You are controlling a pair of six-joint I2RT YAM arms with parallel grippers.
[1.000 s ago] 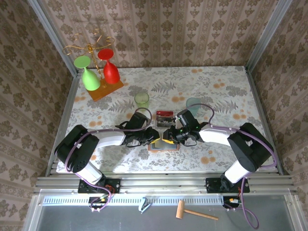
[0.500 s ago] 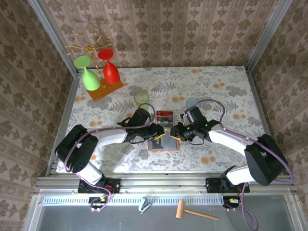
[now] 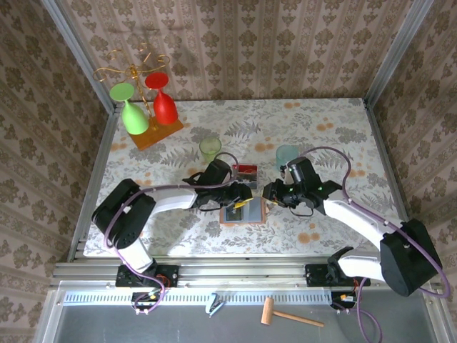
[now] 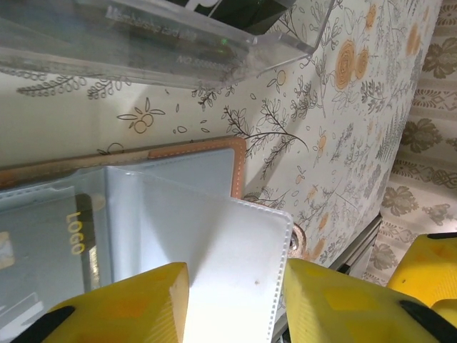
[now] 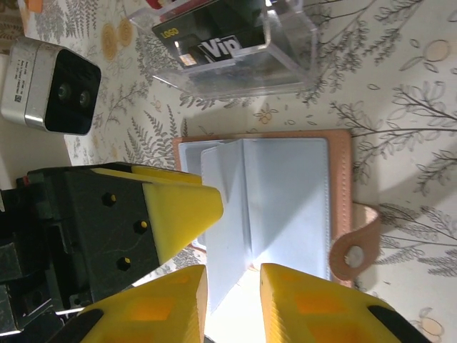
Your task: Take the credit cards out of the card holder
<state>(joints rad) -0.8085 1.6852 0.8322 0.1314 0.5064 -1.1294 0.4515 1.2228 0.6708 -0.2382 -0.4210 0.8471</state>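
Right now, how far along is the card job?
Done: the holder lies open, and a black card sits in the clear tray. In hand: the left end effector straddles a sleeve page. Left: a LOGO card sits in its pocket.

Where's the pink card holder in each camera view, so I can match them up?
Top external: card holder lies open just below the picture's centre.
Left wrist: card holder at lower left, its salmon edge towards the middle.
Right wrist: card holder at centre, open, strap tab at right.
Shared landmark: the clear card box, just beyond it.
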